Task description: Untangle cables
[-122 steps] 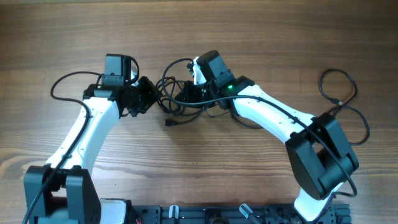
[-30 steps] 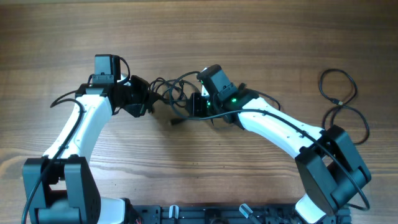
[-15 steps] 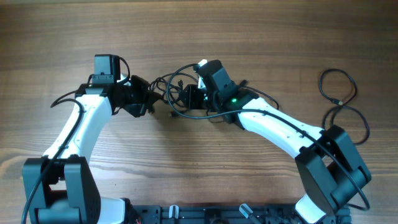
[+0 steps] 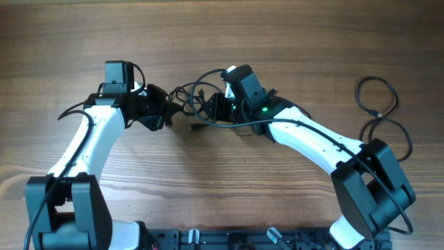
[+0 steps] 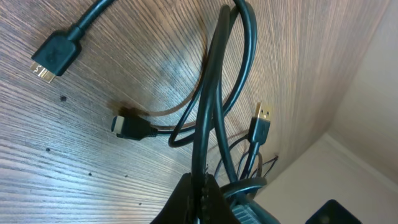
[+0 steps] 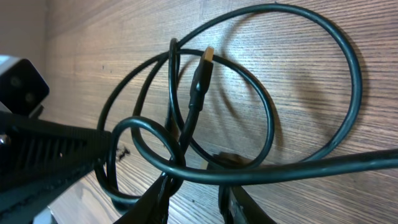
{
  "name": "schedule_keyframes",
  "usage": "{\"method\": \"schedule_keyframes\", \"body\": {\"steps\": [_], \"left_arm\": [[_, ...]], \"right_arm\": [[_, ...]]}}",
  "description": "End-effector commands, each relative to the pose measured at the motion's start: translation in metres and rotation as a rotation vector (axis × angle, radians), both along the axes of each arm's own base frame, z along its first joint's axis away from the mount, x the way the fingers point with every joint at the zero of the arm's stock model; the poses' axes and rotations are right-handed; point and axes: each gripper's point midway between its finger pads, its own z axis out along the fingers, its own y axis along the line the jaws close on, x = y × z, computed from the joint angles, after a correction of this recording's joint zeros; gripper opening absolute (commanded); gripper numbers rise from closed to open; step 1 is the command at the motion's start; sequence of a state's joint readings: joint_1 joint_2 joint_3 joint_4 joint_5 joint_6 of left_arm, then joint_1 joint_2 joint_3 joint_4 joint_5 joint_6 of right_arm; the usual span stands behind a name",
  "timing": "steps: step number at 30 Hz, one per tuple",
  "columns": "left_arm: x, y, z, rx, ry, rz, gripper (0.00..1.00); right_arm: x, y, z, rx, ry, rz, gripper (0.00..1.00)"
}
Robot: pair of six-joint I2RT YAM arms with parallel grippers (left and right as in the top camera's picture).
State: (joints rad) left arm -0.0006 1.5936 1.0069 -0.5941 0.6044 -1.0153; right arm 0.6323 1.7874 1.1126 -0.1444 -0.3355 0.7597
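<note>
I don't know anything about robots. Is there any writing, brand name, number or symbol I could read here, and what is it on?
No readable text, number or logo shows in any view.
The cables: plain black, no print visible.
The gold plug: no marking can be made out.
The green light: only a lit dot, with no sign or text.

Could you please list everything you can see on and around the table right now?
Table: one, brown wood, under everything.
Cable bundle: one tangle, black, centre, between the two grippers.
Loose cable: one, black, looped near the table's right edge.
Base rail: one, black, bottom edge.
Arms: two, white and black: left arm, right arm.
Left gripper: one, black, fingers shut on a bundle strand.
Right gripper: one, black, at the bundle's right side, strands between its fingers.
</note>
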Motion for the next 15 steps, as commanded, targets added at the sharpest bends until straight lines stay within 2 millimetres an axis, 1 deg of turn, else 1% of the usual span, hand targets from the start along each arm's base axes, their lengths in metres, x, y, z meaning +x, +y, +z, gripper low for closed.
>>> {"method": "schedule_keyframes", "body": {"steps": [1,3,8,10,13,15], "left_arm": [[-0.005,-0.014,0.006,-0.091,-0.010,-0.067,0.04],[-0.006,-0.018,0.009,-0.115,-0.013,-0.080,0.04],[-0.006,-0.018,0.010,-0.110,-0.032,-0.097,0.04],[-0.005,-0.018,0.010,-0.110,-0.034,-0.098,0.04],[-0.005,-0.019,0.011,-0.117,-0.043,-0.106,0.04],[-0.003,-0.024,0.017,-0.146,-0.084,-0.143,0.04]], "right_arm": [[0.005,-0.004,0.003,0.010,0.003,-0.050,0.29],[0.007,-0.005,0.003,0.004,-0.004,-0.058,0.29],[0.017,0.002,0.016,0.047,-0.072,-0.050,0.29],[0.018,0.003,0.018,0.056,-0.076,-0.052,0.29],[0.013,0.003,0.014,0.050,-0.052,-0.043,0.29],[0.011,0.002,0.011,0.038,-0.040,-0.039,0.28]]}}
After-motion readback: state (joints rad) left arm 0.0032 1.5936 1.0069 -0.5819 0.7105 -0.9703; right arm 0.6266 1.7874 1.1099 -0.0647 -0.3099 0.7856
